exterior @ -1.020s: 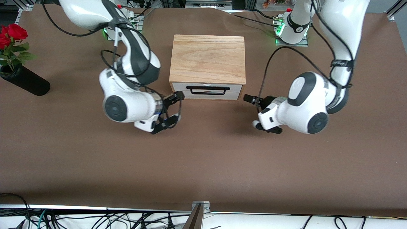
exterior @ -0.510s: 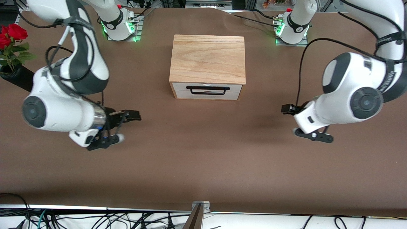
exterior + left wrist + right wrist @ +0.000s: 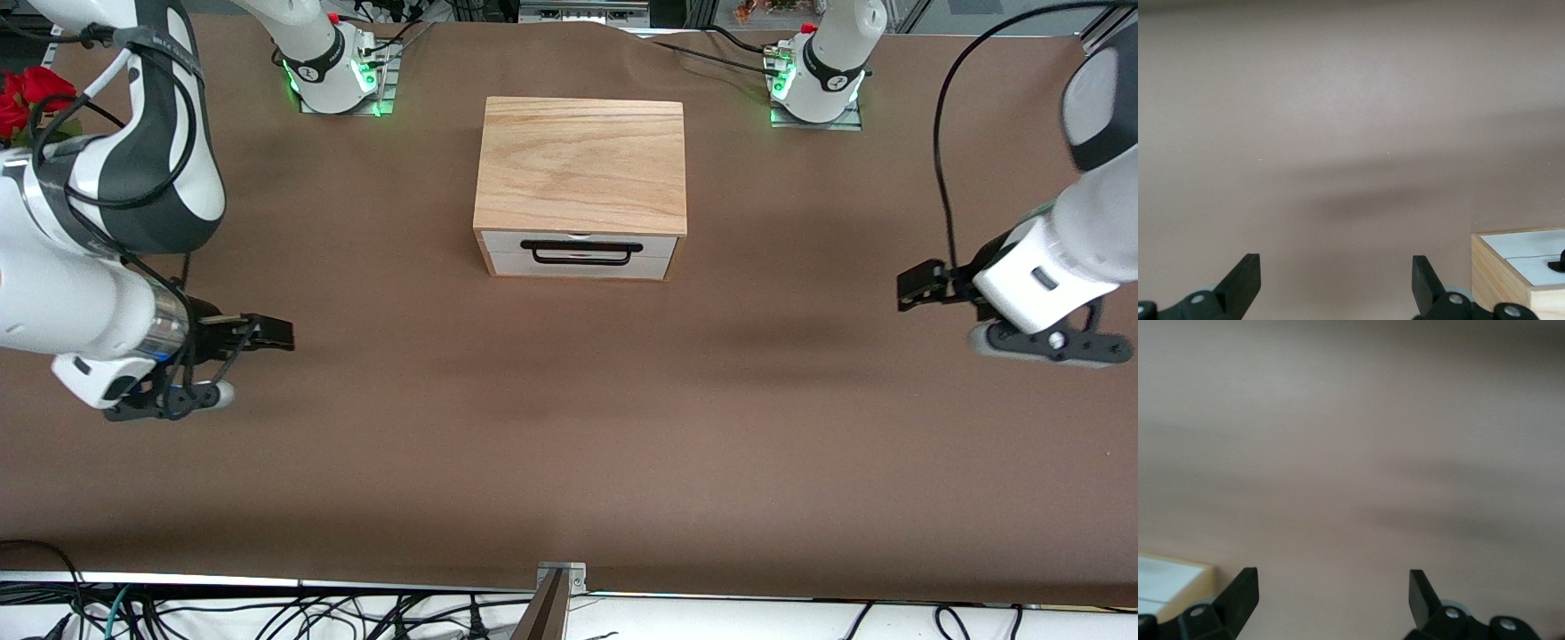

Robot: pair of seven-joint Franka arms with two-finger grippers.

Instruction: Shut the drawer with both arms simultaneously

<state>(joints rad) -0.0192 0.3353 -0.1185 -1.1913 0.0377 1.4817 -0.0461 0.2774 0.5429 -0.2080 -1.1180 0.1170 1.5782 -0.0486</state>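
Observation:
The drawer (image 3: 582, 263) sits pushed into the light-wood box (image 3: 582, 164), its white front level with the box's frame and its black bar handle (image 3: 582, 252) facing the front camera. My right gripper (image 3: 271, 334) is open and empty, well off the box toward the right arm's end of the table. My left gripper (image 3: 917, 284) is open and empty, well off the box toward the left arm's end. The left wrist view shows its gripper (image 3: 1336, 280) with the jaws wide apart and a corner of the drawer front (image 3: 1531, 250). The right wrist view shows its gripper (image 3: 1333, 593) likewise, with the drawer front (image 3: 1165, 583) at the edge.
Red roses (image 3: 31, 89) show at the right arm's end of the table, partly hidden by the right arm. The brown table cover (image 3: 569, 427) stretches bare between the box and the front edge.
Both grippers have drawn away from the drawer's front corners, each toward its own arm's end of the table. The drawer has stayed pushed in.

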